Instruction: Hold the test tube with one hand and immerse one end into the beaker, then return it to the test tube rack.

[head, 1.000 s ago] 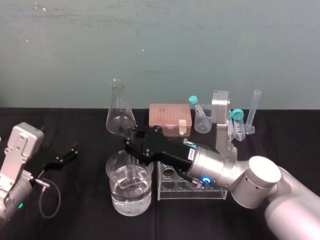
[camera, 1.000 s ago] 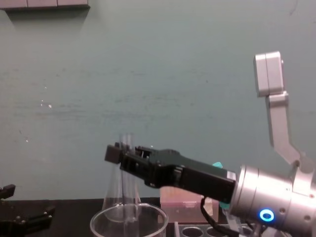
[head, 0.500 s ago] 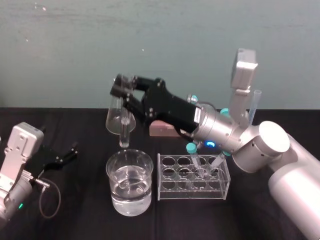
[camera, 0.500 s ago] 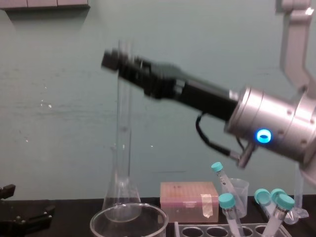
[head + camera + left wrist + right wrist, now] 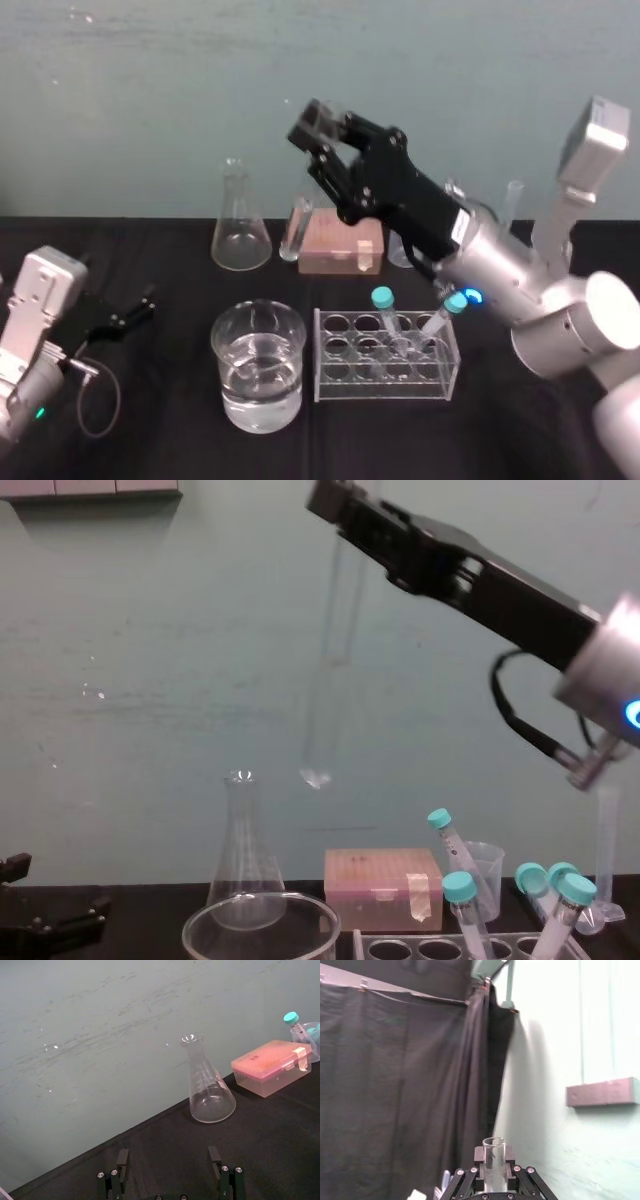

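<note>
Raised high, right hand (image 5: 320, 125) clamped on tilted test tube (image 5: 328, 665), left hand (image 5: 128, 313) parked low, open

Soft, even indoor light, small glints on the beaker (image 5: 230, 375), black tabletop (image 5: 160, 420) dark

Clear test tube (image 5: 297, 226), black right tool (image 5: 320, 118), pink box (image 5: 340, 243).

We see a black table (image 5: 170, 440). Toward its front stands a beaker (image 5: 259, 365) part-filled with clear liquid, and a test tube rack (image 5: 387, 355) stands just to its right. Farther back, left to right, stand a flask (image 5: 240, 230), a pink box (image 5: 340, 242), a small cup (image 5: 483, 865) and a thin cylinder (image 5: 607, 860)
</note>
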